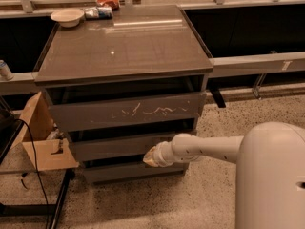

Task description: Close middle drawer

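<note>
**No writing can be read anywhere in view.**

The red packet [107, 2] and the silvery packet [97, 12] at the back of the surface [124, 51] show patches of colour, but no letters can be made out. The small cylindrical container [5, 69] at the left edge and the pale tag [286, 65] on the rail to the right are just as unreadable. The white marks [147, 111] on the upper drawer front are scratches, not script. The tool [151, 157] is at the front of the middle drawer [114, 147], right of its centre, and carries no legible marking.
</note>
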